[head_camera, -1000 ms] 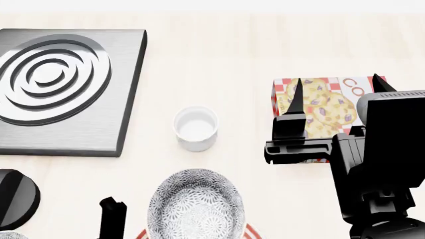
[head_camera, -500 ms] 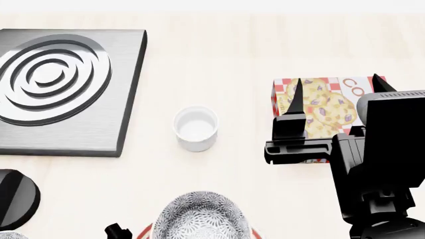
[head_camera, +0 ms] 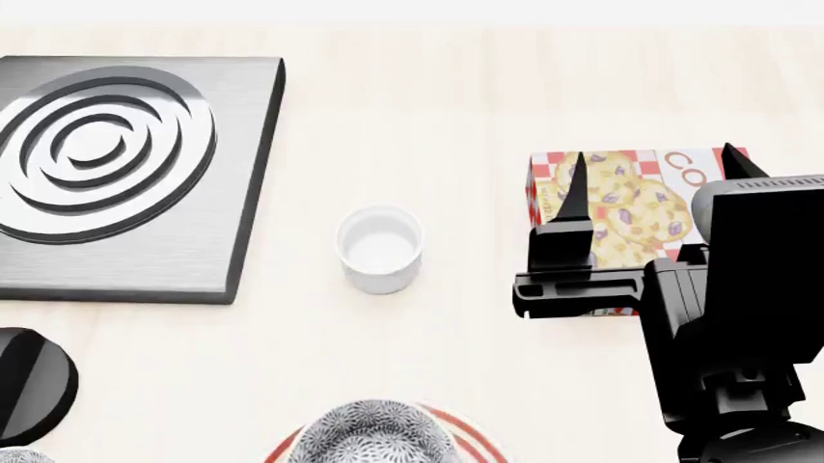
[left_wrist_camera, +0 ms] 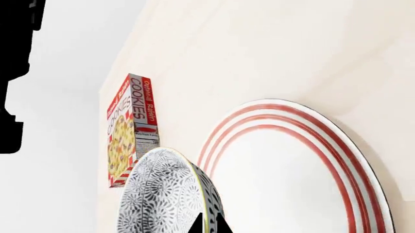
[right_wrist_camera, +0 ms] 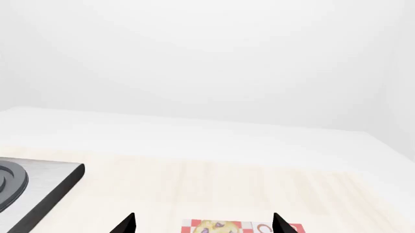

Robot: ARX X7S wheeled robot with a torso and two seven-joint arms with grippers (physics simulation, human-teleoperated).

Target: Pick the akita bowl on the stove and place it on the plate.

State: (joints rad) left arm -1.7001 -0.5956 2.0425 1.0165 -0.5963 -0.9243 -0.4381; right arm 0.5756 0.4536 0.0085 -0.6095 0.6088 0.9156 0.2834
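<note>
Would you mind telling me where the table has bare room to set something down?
The widest bare patch lies beyond the white cup, between the stove and the cookie box. A narrower strip runs between the cup and the plate. It is crowded near the akita bowl and black knob.

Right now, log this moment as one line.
stove: bare | akita bowl: over plate, on left gripper | right gripper: open, idle above cookie box
</note>
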